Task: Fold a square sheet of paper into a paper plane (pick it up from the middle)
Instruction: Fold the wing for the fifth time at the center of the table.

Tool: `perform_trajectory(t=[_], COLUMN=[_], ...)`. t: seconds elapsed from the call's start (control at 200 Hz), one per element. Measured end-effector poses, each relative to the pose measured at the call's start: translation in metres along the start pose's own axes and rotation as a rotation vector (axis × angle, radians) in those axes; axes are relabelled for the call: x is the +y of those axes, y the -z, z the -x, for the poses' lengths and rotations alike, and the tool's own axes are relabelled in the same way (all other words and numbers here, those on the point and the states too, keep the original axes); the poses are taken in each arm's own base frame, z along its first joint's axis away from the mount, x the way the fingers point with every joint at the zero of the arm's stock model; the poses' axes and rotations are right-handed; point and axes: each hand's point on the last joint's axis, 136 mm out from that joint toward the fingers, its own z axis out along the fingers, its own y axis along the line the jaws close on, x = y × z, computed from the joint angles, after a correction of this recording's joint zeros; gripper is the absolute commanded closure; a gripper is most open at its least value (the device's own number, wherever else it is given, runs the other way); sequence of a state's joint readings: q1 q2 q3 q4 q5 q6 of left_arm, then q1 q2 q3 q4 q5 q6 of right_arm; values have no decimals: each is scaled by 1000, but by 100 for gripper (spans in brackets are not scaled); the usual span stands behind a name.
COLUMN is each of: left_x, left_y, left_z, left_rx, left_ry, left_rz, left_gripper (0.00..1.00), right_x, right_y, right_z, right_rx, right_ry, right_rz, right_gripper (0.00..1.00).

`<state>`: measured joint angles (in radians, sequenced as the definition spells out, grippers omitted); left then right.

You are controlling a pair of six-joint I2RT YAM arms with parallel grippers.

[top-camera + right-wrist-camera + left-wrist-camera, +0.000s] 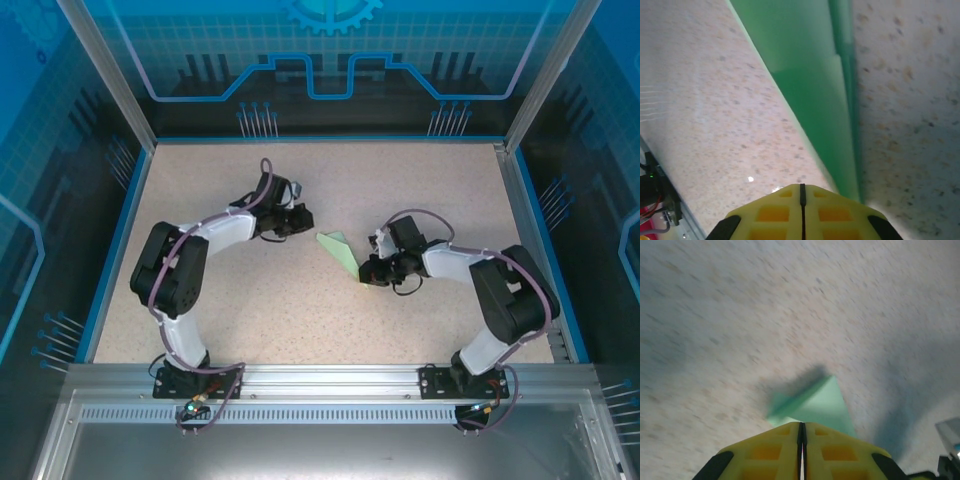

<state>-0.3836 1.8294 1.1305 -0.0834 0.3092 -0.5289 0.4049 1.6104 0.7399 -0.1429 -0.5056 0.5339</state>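
Tail of paper plane (338,250) hides behind closed right claw (801,192); left claw (801,429) slightly open, view blurred.

**A:** What was the paper plane (340,252) like?

**B:** Thin, pale green paper. It was matt and smooth, with crisp creases.

**A:** And the table (300,320)?

**B:** A speckled beige top, matt and finely grainy to the eye. I couldn't tell whether it was laminate or stone.

**A:** The grippers?

**B:** The left gripper (801,427) and the right gripper (801,189) were both moulded yellow plastic, matt, with black plastic at the sides.

**A:** The rest?

**B:** The left arm (190,255) and right arm (470,265) had smooth white plastic shells with a slight sheen and black joints. The front rail (330,378) was bare satin aluminium. The walls (330,60) were glossy, see-through blue panels.
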Motion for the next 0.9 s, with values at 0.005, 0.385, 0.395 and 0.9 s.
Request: perform_trajectory(t=[0.005, 0.385, 0.395, 0.9], left_x=[-1, -28, -28, -20], left_y=[0, -28, -28, -58], left_z=[-1, -73, -72, -70], left_rx=[1, 95, 92, 115], left_ry=[-1, 7, 9, 39], left_rz=[-1, -107, -110, -98], left_gripper=[87, 88, 88, 88], right_x=[1, 27, 27, -3], right_y=[0, 0, -1, -30], right_z=[0, 34, 34, 45], right_rx=[-2, -34, -34, 11], right_ry=[1, 71, 71, 20], right_rz=[1, -14, -14, -119], right_gripper=[93, 93, 93, 94])
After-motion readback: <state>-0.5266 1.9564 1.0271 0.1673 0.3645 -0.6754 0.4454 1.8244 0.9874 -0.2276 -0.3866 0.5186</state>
